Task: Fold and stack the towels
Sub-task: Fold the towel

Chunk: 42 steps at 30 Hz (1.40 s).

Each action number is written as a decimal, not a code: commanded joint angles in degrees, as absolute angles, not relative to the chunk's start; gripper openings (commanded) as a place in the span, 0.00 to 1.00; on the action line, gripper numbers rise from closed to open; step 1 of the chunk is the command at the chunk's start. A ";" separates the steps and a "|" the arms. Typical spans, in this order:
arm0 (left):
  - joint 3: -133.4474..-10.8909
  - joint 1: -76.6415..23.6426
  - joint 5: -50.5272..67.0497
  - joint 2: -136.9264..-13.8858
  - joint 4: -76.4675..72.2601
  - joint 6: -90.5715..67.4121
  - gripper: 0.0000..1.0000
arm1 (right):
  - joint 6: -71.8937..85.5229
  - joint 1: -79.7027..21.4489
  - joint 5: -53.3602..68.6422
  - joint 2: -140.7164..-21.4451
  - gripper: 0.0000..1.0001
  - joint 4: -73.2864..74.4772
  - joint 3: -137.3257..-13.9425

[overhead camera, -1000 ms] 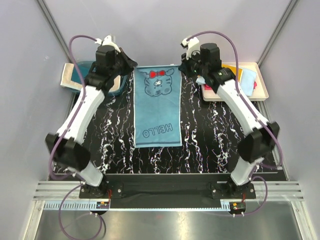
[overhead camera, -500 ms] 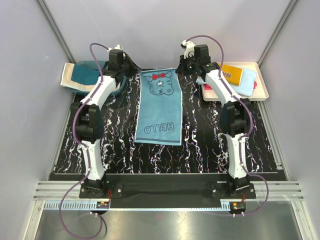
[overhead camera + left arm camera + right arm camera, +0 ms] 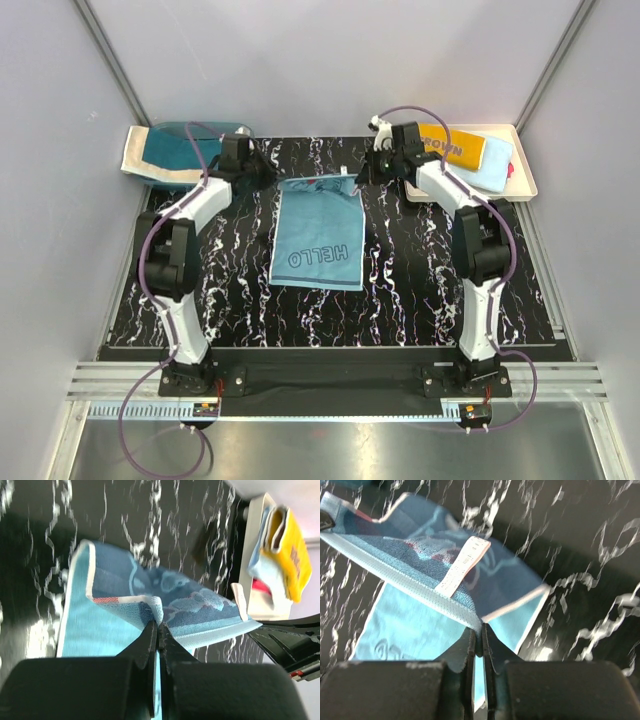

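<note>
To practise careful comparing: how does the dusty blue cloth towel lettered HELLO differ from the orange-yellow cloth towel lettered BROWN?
The dusty blue towel lies mostly open on the black marbled mat; the orange-yellow towel sits folded in the cream tray. The left gripper and right gripper pinch the blue towel's far corners; neither holds the orange-yellow towel. Both carry lettering.

Blue towel [image 3: 318,235]: dusty blue, darker "HELLO" outline lettering, pale edging, red patch.
Desk [image 3: 410,270]: black, white marble veins.
Yellow towel [image 3: 450,148]: orange-yellow, brown lettering.
Teal towel [image 3: 165,152]: dark, cream border.
Tray [image 3: 524,186]: cream.
</note>
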<state>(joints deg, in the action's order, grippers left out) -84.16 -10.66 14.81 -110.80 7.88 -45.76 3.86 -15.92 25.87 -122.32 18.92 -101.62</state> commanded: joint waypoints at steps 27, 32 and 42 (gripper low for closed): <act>-49.22 -13.62 2.90 -88.86 -1.84 -47.55 0.00 | 12.47 -22.50 10.11 -94.14 0.07 10.02 -64.26; -45.01 -13.80 3.34 -88.24 -4.03 -47.99 0.03 | 17.47 -23.55 10.11 -90.89 0.33 10.02 -59.24; -39.46 -15.03 4.83 -87.89 -8.70 -48.78 0.35 | 31.45 -28.82 5.55 -87.89 0.52 10.72 -53.87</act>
<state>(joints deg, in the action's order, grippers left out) -39.92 -14.48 6.15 -89.60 -3.73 -48.90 25.08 -25.28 8.86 -88.99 11.97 -53.43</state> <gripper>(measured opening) 0.322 0.520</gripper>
